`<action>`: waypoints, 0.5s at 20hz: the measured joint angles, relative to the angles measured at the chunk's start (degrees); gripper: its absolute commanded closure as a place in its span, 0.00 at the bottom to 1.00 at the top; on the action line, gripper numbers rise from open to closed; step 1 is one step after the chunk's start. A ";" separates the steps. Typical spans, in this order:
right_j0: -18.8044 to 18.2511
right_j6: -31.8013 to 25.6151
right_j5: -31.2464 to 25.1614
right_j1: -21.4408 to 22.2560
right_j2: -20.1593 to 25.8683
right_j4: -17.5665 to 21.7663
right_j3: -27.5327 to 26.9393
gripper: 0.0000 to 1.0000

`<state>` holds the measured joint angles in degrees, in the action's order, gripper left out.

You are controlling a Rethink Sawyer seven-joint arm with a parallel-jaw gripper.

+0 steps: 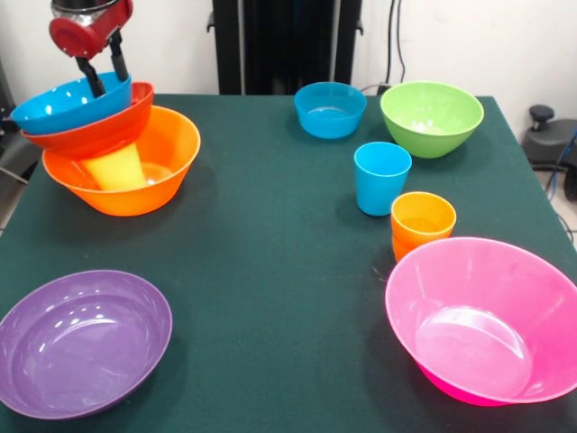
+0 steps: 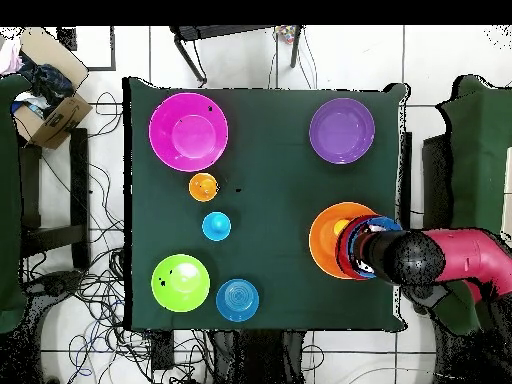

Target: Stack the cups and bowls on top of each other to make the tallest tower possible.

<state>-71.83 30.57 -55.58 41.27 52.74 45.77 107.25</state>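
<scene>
The tower stands at the far left in the front view. A big orange bowl [image 1: 167,153] holds an upside-down yellow cup [image 1: 117,169]. A red-orange bowl [image 1: 99,133] with a blue bowl [image 1: 63,104] nested in it rests tilted on that cup. My gripper [image 1: 105,77] is open, its black fingers [image 1: 91,77] astride the blue bowl's far rim. Loose on the cloth are a blue cup [image 1: 381,178], nested orange cups [image 1: 422,221], a small blue bowl [image 1: 330,108], a green bowl [image 1: 431,115], a pink bowl [image 1: 487,320] and a purple bowl [image 1: 81,343]. In the overhead view the arm [image 2: 410,258] hides the gripper.
The dark green table [image 1: 270,271] ends close beside the tower. In the overhead view the orange bowl [image 2: 325,240] lies at the right edge, the purple bowl [image 2: 342,130] above it, and the pink bowl [image 2: 188,131], green bowl [image 2: 180,282] and cups at the left.
</scene>
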 measured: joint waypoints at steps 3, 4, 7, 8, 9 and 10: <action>0.50 0.00 0.01 0.51 0.07 -0.31 0.01 0.00; 0.70 0.00 0.00 0.65 0.07 -0.38 0.02 0.00; 1.13 0.00 0.05 0.92 0.13 -0.52 0.07 0.00; 1.32 0.00 0.11 1.05 0.16 -0.55 0.08 0.00; 1.39 0.00 0.20 1.10 0.17 -0.56 0.08 0.00; 1.61 0.00 0.65 1.18 0.20 -0.70 0.12 0.00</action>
<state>-70.22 30.57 -54.92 42.46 52.93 45.07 107.36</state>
